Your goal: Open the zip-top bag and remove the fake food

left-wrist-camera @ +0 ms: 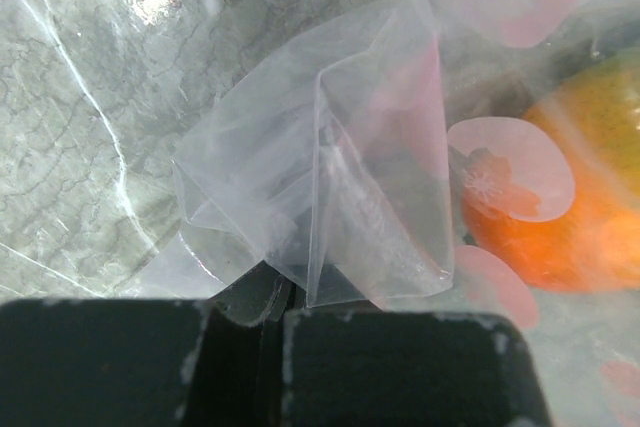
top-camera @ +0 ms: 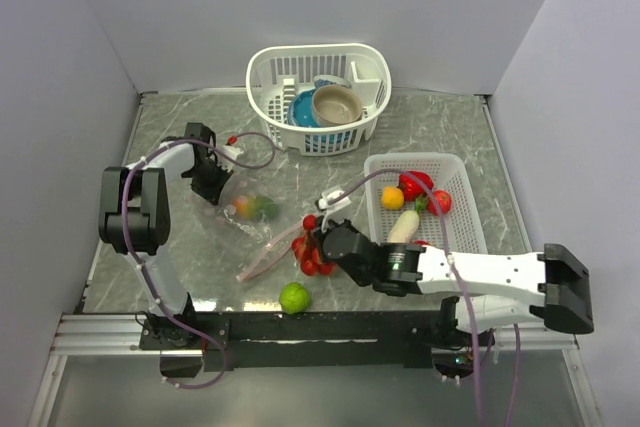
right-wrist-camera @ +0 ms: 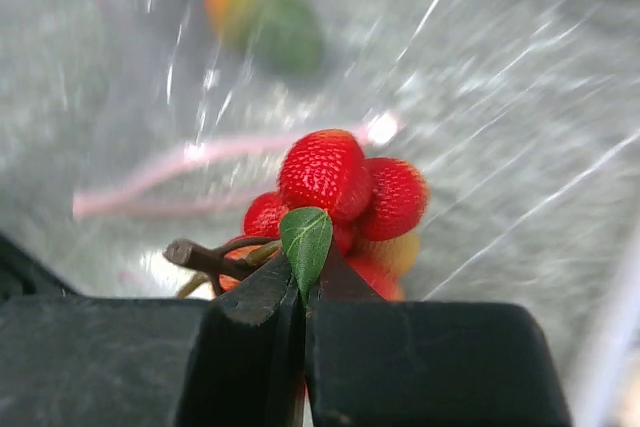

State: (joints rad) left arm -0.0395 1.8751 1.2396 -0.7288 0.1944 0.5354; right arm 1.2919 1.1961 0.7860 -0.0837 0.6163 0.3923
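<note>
Marble table [top-camera: 450, 127], with the zip-top bag [top-camera: 232, 222] lying crumpled left of centre. Left gripper [top-camera: 210, 183] is pinched tight on the bag's clear plastic, right gripper [top-camera: 322, 240] clamped on the red berry bunch [top-camera: 312, 257] mid-frame. Orange-green fruit [top-camera: 254, 208] sits inside the bag, lime [top-camera: 294, 298] loose at bottom centre

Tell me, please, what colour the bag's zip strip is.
Pink; the zip strip shows best in the right wrist view.
</note>
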